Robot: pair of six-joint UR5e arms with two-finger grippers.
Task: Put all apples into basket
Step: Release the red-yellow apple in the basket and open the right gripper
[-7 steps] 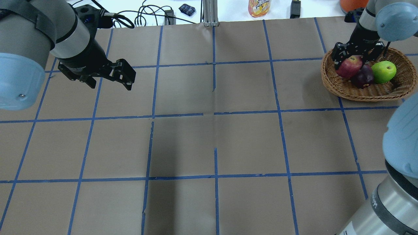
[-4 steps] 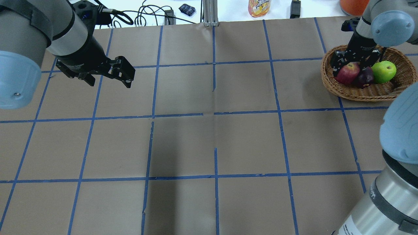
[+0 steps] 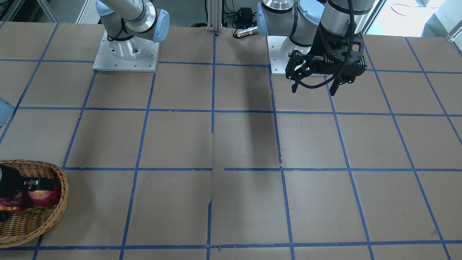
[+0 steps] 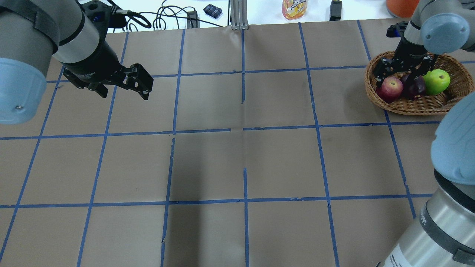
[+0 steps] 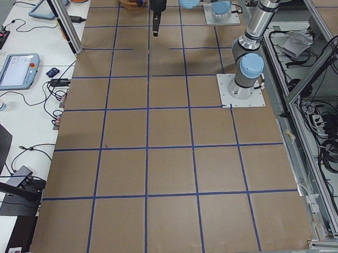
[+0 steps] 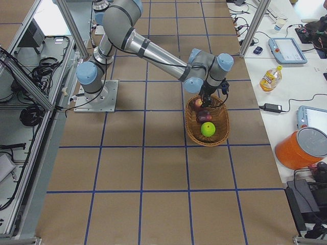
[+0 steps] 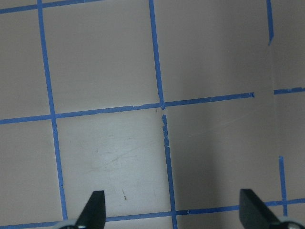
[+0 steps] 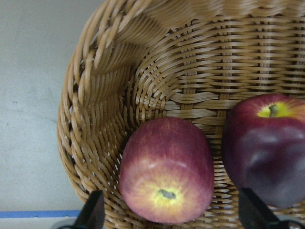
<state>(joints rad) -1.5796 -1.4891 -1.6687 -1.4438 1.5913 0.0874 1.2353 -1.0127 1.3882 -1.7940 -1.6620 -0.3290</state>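
Observation:
The wicker basket (image 4: 419,108) stands at the table's far right and holds all three apples. The red apple (image 4: 389,89) lies at its left side, the maroon apple (image 4: 415,86) in the middle, the green apple (image 4: 436,81) on the right. My right gripper (image 4: 403,71) hangs open just above the red and maroon apples, holding nothing. In the right wrist view the red apple (image 8: 167,176) and the maroon apple (image 8: 267,152) lie free between the spread fingertips (image 8: 95,210). My left gripper (image 4: 141,84) is open and empty above the far left of the table.
A juice bottle (image 4: 295,8), cables (image 4: 163,18) and an orange container (image 4: 400,5) lie beyond the table's far edge. A metal post (image 4: 239,15) stands at the far middle. The brown table sheet (image 4: 245,148) carries a blue tape grid.
My right gripper has let go of the red apple. The red apple has settled lower at the basket's left side. The left gripper stayed in place.

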